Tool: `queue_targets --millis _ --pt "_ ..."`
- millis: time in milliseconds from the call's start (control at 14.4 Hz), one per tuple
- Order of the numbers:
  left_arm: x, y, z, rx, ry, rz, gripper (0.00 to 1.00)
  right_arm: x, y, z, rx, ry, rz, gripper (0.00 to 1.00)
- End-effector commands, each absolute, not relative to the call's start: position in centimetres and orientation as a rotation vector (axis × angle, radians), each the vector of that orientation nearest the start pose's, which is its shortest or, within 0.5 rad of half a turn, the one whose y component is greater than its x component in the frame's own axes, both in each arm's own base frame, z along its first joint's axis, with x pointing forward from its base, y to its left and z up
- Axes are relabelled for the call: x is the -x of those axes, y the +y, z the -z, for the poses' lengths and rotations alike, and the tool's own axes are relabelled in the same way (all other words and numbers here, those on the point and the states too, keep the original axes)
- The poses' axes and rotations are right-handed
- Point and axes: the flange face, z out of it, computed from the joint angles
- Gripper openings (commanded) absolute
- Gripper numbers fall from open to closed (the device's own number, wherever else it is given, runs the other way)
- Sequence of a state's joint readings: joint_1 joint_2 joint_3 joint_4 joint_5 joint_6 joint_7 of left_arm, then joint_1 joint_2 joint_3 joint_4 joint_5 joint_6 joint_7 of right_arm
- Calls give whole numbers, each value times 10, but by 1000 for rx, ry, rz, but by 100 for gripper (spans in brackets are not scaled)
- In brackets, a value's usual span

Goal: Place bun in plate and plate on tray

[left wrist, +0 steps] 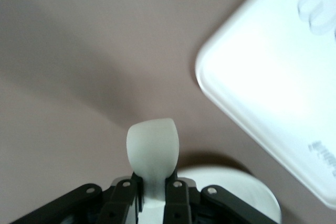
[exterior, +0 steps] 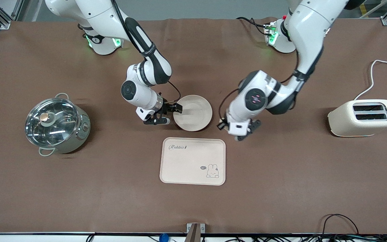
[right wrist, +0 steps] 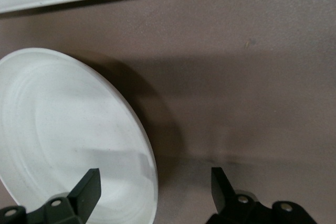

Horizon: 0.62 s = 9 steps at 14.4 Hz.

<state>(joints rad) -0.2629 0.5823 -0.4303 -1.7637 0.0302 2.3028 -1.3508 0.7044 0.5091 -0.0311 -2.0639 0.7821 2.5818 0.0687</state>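
My left gripper (left wrist: 153, 187) is shut on the bun (left wrist: 153, 145), a small pale cream lump that sticks out past the fingertips. In the front view this gripper (exterior: 240, 131) hangs low over the bare table, beside the plate and just off the tray's corner, and the hand hides the bun. The round cream plate (exterior: 192, 112) lies on the table, farther from the camera than the tray (exterior: 192, 161). My right gripper (exterior: 170, 115) is open, low at the plate's rim. In the right wrist view its fingers (right wrist: 88, 190) straddle the rim of the plate (right wrist: 63, 135).
A steel pot with a glass lid (exterior: 56, 123) stands toward the right arm's end. A cream toaster (exterior: 364, 117) with a white cord stands toward the left arm's end. The tray also shows in the left wrist view (left wrist: 273, 93).
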Motion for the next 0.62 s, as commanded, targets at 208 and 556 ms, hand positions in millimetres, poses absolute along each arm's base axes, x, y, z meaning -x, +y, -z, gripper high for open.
queue_targets --millis 208,556 --pt "-473 -493 -215 3055 -1221 -263 23 -467 359 -180 2753 102 -174 93" --pt "-456 -508 -206 3031 -1244 -204 100 -466 360 -180 2753 98 -172 93"
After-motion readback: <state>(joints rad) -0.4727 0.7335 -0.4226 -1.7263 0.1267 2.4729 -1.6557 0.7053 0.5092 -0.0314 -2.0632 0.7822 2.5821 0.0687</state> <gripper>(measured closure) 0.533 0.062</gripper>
